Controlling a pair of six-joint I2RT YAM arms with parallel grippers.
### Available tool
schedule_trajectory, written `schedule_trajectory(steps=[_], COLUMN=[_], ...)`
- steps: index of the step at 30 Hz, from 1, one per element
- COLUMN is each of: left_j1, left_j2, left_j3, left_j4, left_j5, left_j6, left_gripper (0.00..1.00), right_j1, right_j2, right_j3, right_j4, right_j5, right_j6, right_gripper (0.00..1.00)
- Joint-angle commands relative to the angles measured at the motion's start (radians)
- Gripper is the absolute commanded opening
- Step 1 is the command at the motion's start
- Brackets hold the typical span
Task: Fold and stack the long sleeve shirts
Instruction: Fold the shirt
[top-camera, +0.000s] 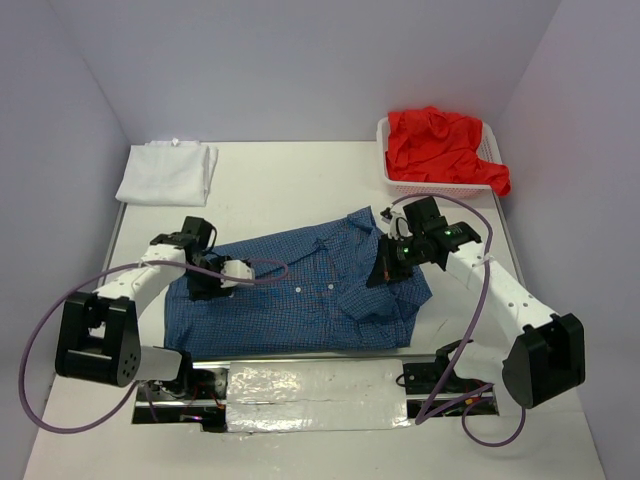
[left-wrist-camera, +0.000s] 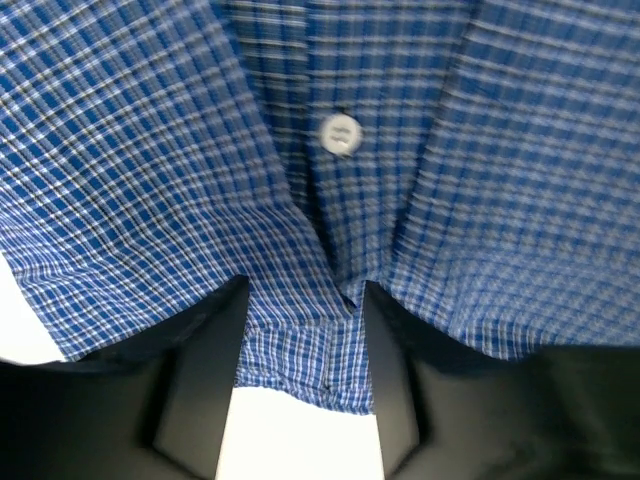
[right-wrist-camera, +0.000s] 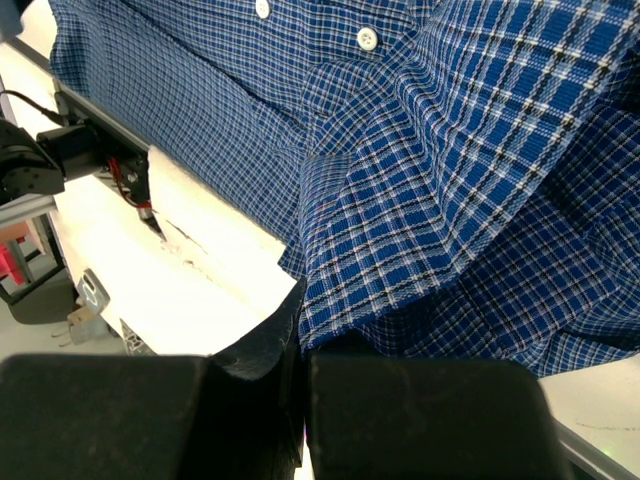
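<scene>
The blue fine-checked shirt (top-camera: 300, 295) lies spread on the table's near middle, collar to the right. My left gripper (top-camera: 222, 274) rests on its left part. In the left wrist view its jaws (left-wrist-camera: 307, 290) stand apart with a hem fold of the shirt (left-wrist-camera: 300, 350) between them and a white button (left-wrist-camera: 340, 134) ahead. My right gripper (top-camera: 383, 270) is at the collar end. In the right wrist view (right-wrist-camera: 305, 300) it is shut on a fold of the shirt (right-wrist-camera: 420, 200). A folded white shirt (top-camera: 166, 172) lies at the back left. A red shirt (top-camera: 440, 148) is heaped at the back right.
The red shirt lies in a white mesh basket (top-camera: 440, 187) at the back right corner. A silver taped strip (top-camera: 310, 385) runs along the near edge between the arm bases. Purple cables (top-camera: 35, 330) loop beside both arms. Grey walls close in the table.
</scene>
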Motion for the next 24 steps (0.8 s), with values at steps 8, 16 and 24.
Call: schedule_trajectory(steps=[8,16,24], left_j1=[-0.006,-0.004,0.002], left_j2=[0.073,0.059,0.102], left_j3=[-0.006,0.046,0.149], left_j4=[0.072,0.075,0.016], left_j5=[-0.031,-0.064,-0.046], left_j6=[-0.079,-0.096,-0.120], left_gripper=[0.37,0.02,0.01], right_j1=[-0.006,-0.019,-0.032], right_j2=[-0.049,-0.049,-0.024], right_j3=[-0.023,0.006,0.051], right_j4=[0.037,0.023,-0.005], right_j5=[0.005,0.007,0.010], right_j6=[0.009,-0.002,-0.032], right_gripper=[0.01,0.01,0.01])
